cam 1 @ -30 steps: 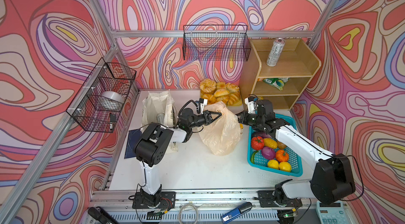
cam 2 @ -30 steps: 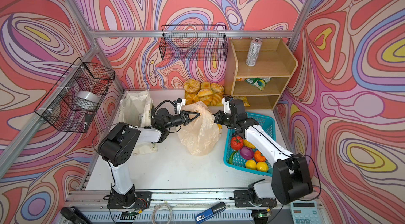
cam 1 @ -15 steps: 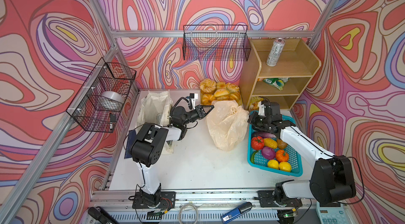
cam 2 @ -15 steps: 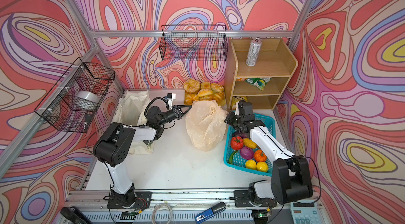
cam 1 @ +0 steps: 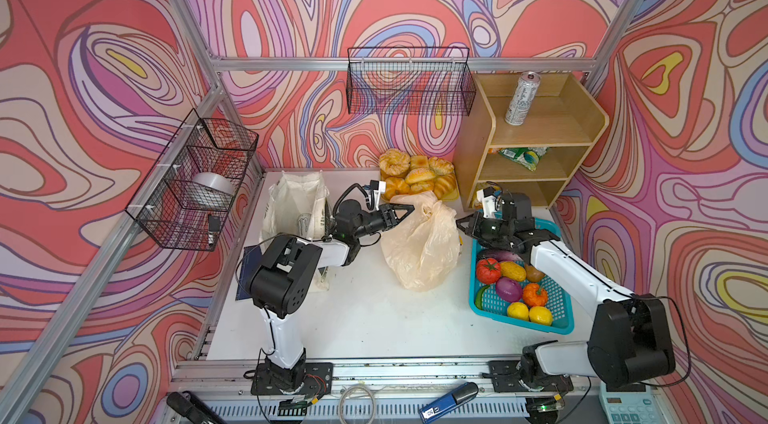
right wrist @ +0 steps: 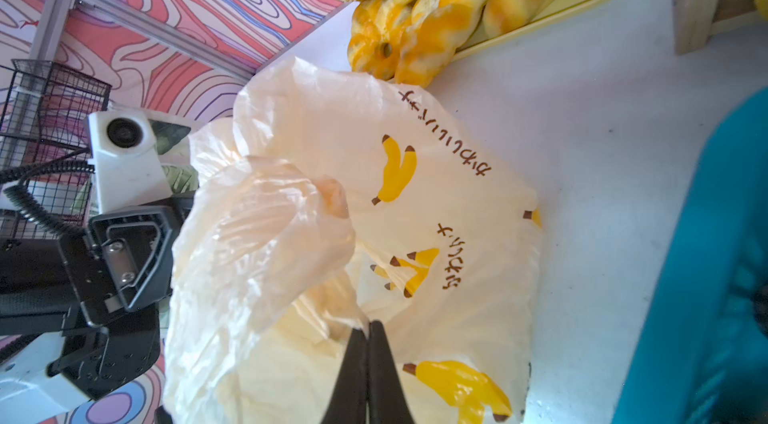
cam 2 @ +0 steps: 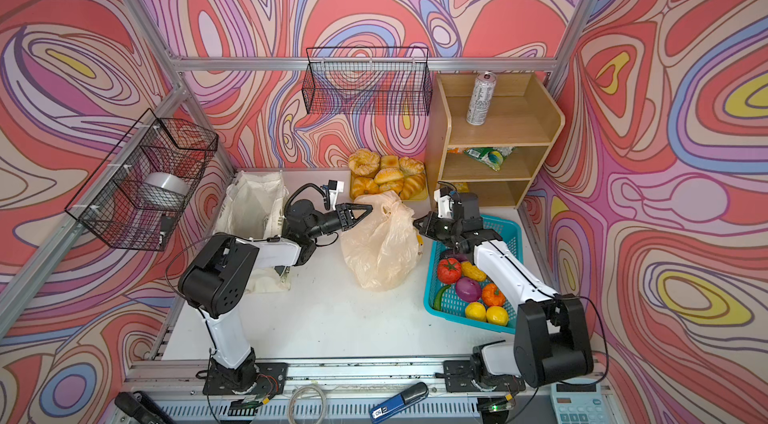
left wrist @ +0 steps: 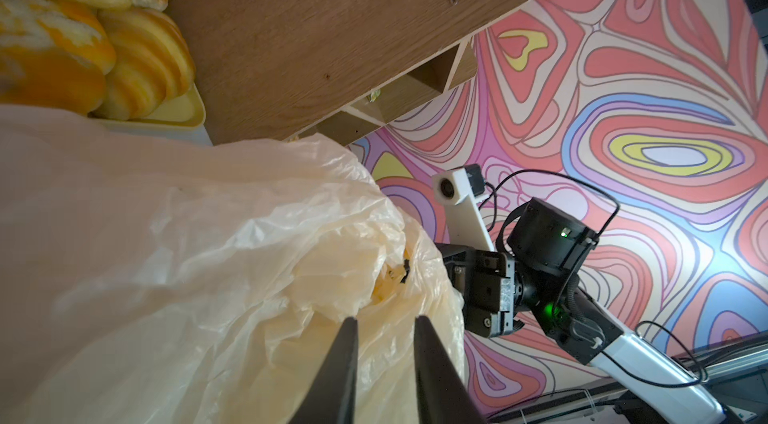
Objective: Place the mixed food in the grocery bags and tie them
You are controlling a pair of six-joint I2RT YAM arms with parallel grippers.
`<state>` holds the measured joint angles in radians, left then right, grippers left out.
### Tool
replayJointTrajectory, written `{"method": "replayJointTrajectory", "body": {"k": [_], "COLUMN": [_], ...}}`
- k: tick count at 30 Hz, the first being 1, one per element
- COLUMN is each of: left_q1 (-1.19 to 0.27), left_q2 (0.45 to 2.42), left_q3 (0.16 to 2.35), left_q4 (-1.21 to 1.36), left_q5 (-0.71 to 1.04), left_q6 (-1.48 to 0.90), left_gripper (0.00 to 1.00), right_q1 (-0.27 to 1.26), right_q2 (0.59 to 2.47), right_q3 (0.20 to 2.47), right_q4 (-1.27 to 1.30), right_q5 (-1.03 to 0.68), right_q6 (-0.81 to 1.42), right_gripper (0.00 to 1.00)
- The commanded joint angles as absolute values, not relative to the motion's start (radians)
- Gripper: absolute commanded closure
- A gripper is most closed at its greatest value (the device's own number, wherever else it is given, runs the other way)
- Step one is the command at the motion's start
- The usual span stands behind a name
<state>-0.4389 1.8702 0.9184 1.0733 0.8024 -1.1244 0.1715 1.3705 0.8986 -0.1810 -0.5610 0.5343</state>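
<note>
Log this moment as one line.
left gripper: open, at top of cream banana-print plastic bag | right gripper: shut, tips at bag | bag: on white table

Left claw (left wrist: 386,320) parted, crumpled cream plastic bag (left wrist: 199,243), bread rolls (left wrist: 83,40)

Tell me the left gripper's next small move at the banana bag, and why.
Probably close the left gripper on the bunched plastic at the top of the banana bag: its jaws stand parted with loose folds at the tips, while the right gripper is shut against the bag's other side.
</note>
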Motion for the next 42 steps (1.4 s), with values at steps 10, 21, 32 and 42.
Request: {"method": "replayJointTrajectory", "body": {"k": [10, 21, 32, 42], "left_q1": [-0.491, -0.491, -0.492, -0.491], "left_q2": [1.880, 1.902, 1.916, 1.919], "left_q3": [0.939, 0.918, 0.927, 0.922], "left_q4": [0.950, 1.012, 1.037, 1.041], "left_q5": [0.733, 0.762, 0.767, 0.770], "left_q6": [-0.995, -1.007, -1.022, -1.022], "left_gripper": [0.80, 0.94, 0.96, 0.96], "right_q1": [0.199, 0.184, 0.201, 0.264], "right_q2": [1.351, 1.298, 1.425, 1.602], "right_q3": [0.912, 1.031, 1.130, 1.193], "right_q4": [-0.258, -0.341, -0.289, -0.261], "right_q5": [-0.560, -0.462, -0.629, -0.710], "right_q6": [0.492, 0.509, 0.481, 0.445], "right_gripper": [0.77, 0.73, 0.43, 0.41]}}
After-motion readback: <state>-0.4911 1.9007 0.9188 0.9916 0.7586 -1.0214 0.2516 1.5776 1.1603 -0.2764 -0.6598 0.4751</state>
